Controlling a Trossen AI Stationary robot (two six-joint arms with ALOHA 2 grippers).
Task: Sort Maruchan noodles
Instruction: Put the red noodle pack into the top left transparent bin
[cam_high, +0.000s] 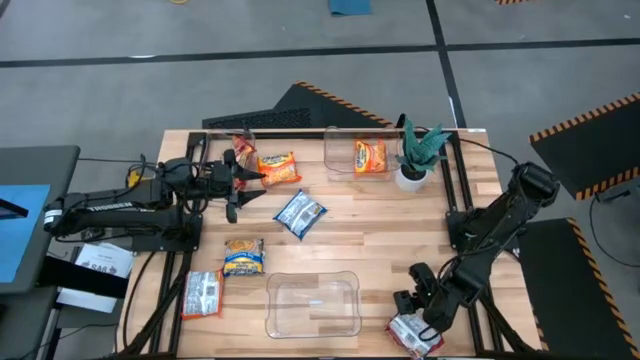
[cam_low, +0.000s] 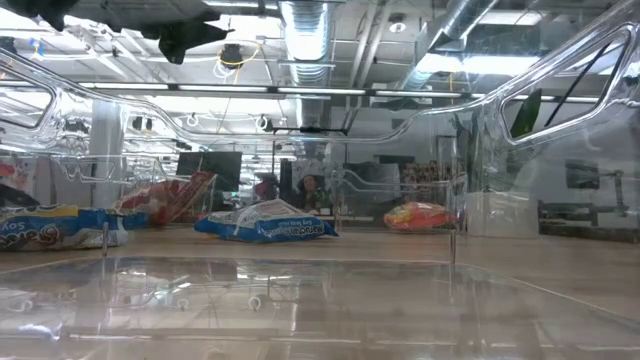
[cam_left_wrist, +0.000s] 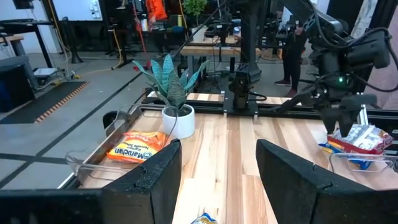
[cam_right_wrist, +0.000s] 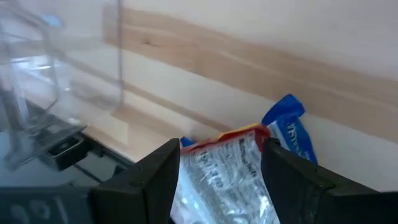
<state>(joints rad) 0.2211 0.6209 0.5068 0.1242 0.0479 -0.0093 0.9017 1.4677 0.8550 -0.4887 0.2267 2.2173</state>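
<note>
Right gripper (cam_high: 420, 322) part open around a red-and-silver noodle packet (cam_right_wrist: 221, 180) at the table's (cam_high: 380, 235) near right corner.

Left gripper (cam_left_wrist: 217, 171) hovers with fingers apart by the orange packet (cam_high: 279, 168) at far left. Another orange packet (cam_high: 369, 156) lies in the far clear bin (cam_high: 330, 150); the near bin (cam_high: 310, 305) looks empty, though glare hinders. Blue packet (cam_high: 300, 214) mid-table; blue-and-yellow packet (cam_high: 244, 256) and a second red-and-silver packet (cam_high: 203, 294) near left. Potted plant (cam_high: 416, 155) beside the far bin.
</note>
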